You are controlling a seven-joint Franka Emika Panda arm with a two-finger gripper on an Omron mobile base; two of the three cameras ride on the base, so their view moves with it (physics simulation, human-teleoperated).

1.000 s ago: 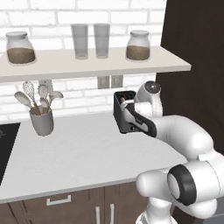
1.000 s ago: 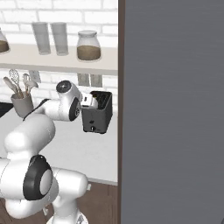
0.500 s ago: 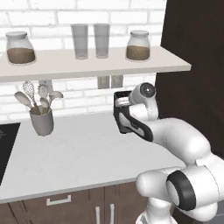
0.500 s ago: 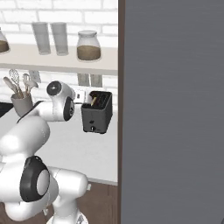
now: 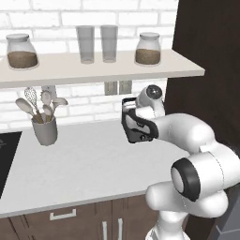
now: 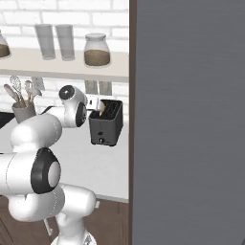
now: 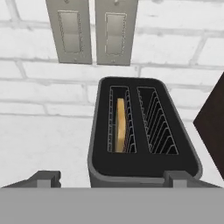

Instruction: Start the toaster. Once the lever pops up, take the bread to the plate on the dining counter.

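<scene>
Black toaster (image 5: 136,126) standing on the pale worktop (image 5: 84,164), close to the white brick wall (image 7: 26,83) and just below two wall switches (image 7: 92,30); seen too from the right base (image 6: 106,123) and from above (image 7: 140,131). Two slots on top: bread (image 7: 120,124) sunk edge-up in the left slot as the hand view shows it, golden crust visible, the other slot holding nothing but wire guides. Small round knob (image 6: 100,140) low on the narrow face toward the right base camera. Gripper (image 7: 113,178) poised above the near end of the toaster, fingers (image 7: 46,177) spread wide, one tip at either side of the toaster's near edge, nothing pinched between them. White arm (image 5: 187,136) reaching in from the right of the left base view, hand partly covering the toaster there. Grey crock (image 5: 45,130) with spoons and a whisk well apart to the left on the same worktop. Shelf (image 5: 93,70) above carrying two jars (image 5: 148,48) with brown contents and two clear glasses (image 5: 97,43) between them. Dark panel (image 6: 191,119) taking up the right of the right base view, next to the toaster.
</scene>
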